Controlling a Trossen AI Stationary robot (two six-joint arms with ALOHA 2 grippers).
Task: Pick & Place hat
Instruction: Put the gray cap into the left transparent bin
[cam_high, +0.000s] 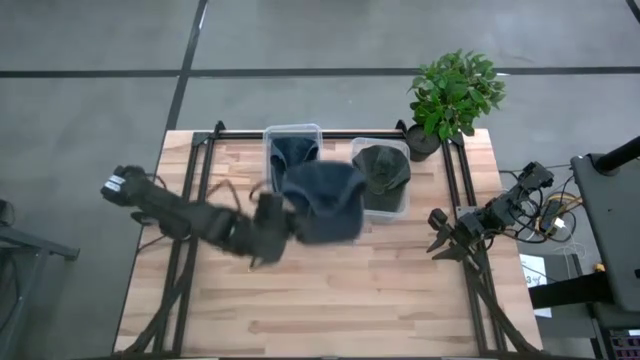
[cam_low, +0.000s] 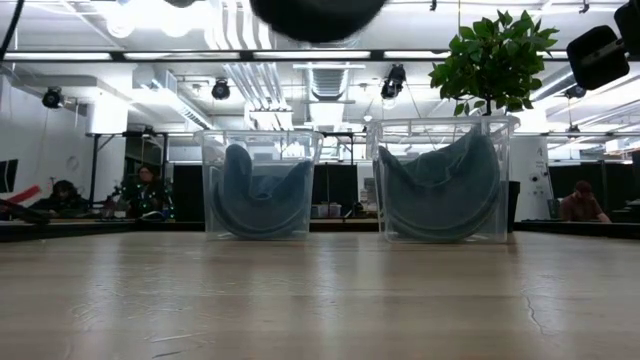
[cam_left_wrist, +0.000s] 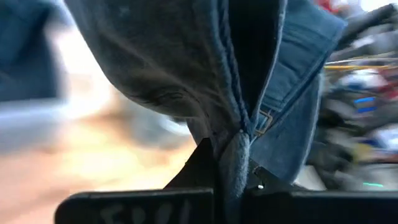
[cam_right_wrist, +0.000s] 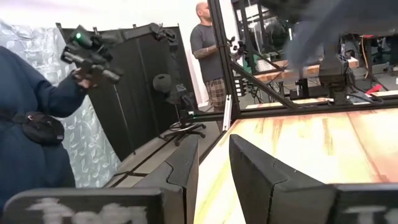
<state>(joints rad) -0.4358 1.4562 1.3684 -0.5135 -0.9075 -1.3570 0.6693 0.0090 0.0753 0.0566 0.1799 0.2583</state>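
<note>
Above the two clear bins (cam_high: 292, 133) at the table's far edge, your left gripper (cam_high: 272, 222) pinches the blue hat (cam_high: 325, 203) by a fold of its fabric, well off the wood. Centre the crown over the bin you choose before you let go, since the hat looks floppy and could drape over the rim. Your right gripper (cam_high: 441, 240) waits with its fingers spread near the table's right edge.

hat (cam_high: 322, 203): matt blue cloth, stitched | bins (cam_low: 259, 185): clear glossy plastic | table (cam_high: 330, 290): pale wood planks
</note>
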